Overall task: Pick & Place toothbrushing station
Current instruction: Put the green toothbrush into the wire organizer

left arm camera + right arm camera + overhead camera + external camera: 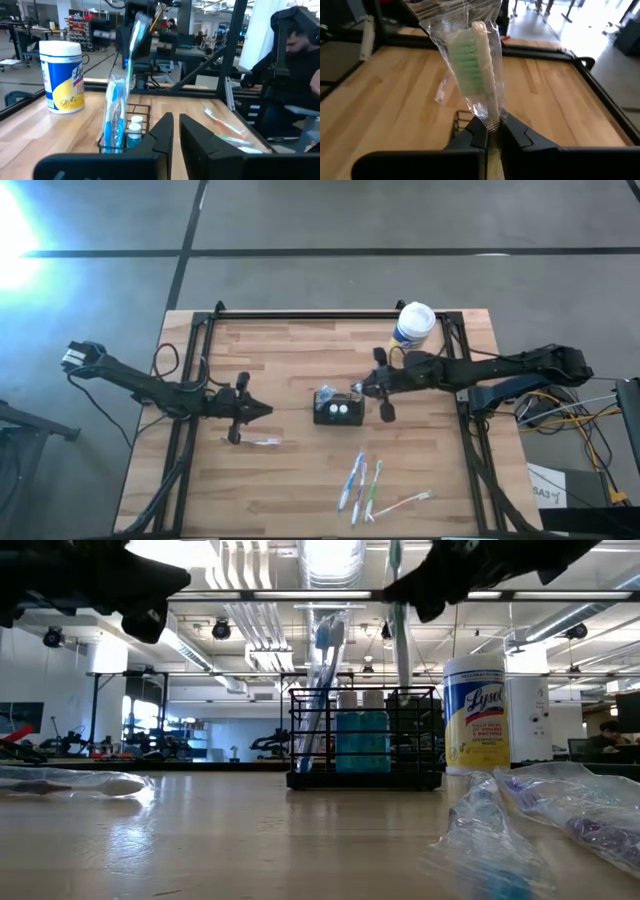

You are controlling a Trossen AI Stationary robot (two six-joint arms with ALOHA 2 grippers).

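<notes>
The toothbrushing station (337,412) is a small black wire holder standing mid-table, also seen in the low view (365,755). It holds blue toothbrushes (325,670) and small bottles. My right gripper (362,388) is just to the holder's right, above its top, shut on a wrapped green toothbrush (472,60). That toothbrush stands upright over the holder (400,635). My left gripper (268,411) is shut and empty (176,132), to the holder's left, pointing at it. My right gripper pinches the wrapped green toothbrush between its two fingers, on the stem just below the bristle head (491,122), through the clear wrapper. The fingers come about level from the table's right, across the brush. The brush stands upright, head up, its lower end reaching down among the holder's wires (403,700).
A white Lysol canister (414,323) stands at the far right. One wrapped toothbrush (262,441) lies near my left gripper. Several wrapped toothbrushes (362,485) lie near the front edge. A person (295,60) sits beyond the table's right side.
</notes>
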